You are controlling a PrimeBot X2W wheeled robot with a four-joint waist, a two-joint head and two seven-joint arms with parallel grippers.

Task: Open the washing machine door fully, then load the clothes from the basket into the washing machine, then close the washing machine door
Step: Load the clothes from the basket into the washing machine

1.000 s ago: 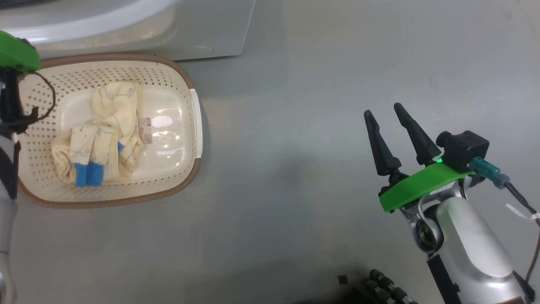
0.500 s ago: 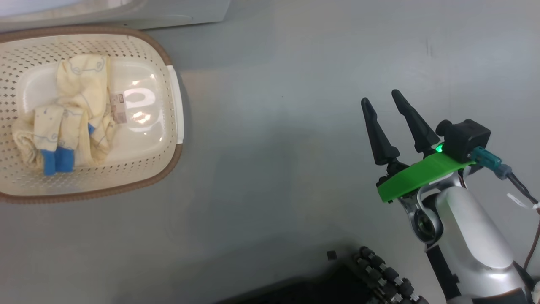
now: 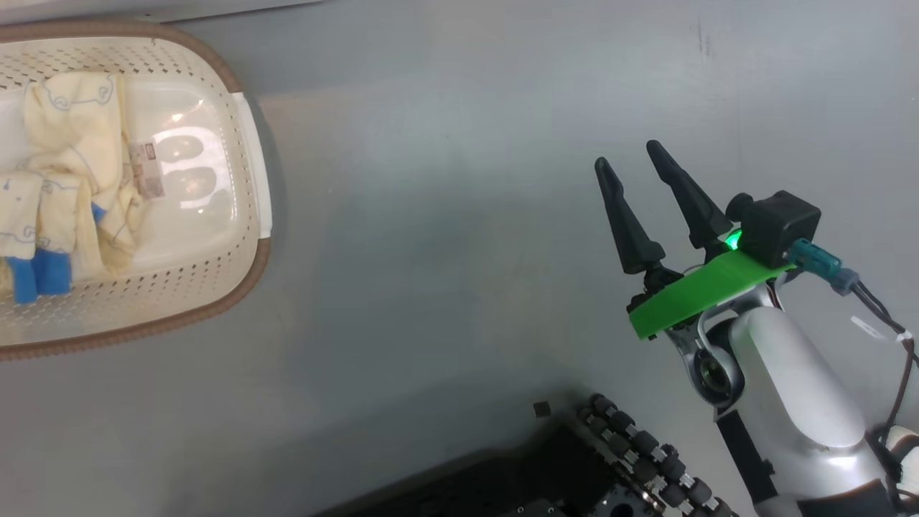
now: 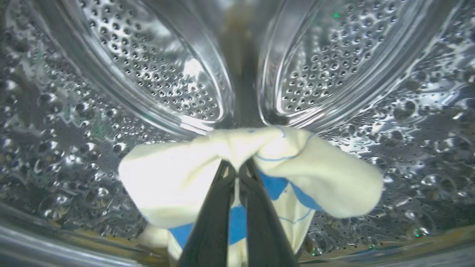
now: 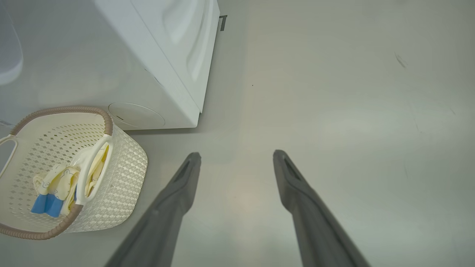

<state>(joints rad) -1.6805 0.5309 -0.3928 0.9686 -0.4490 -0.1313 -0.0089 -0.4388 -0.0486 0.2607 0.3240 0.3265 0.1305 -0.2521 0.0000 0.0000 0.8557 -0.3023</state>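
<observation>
Cream-white perforated plastic marks the basket [image 3: 179, 287] at the far left of the head view, standing on the grey floor [image 3: 445, 215] just beside the white washing machine [image 5: 178, 74]. A bundle of cream-yellow clothes [image 3: 64, 179] with blue patches lies in it. Inside the steel drum [image 4: 156, 74], the left gripper [image 4: 237, 167] is clamped on one cream-yellow garment [image 4: 167, 185], with the cloth draped round its pressed-together fingers. Far to the right, the right gripper [image 3: 627, 153] hovers over bare floor, fingers spread and holding nothing. By my reading the door is already open and loading is partway done. This garment needs releasing, the basket's bundle needs fetching, and the door has yet to be closed.
</observation>
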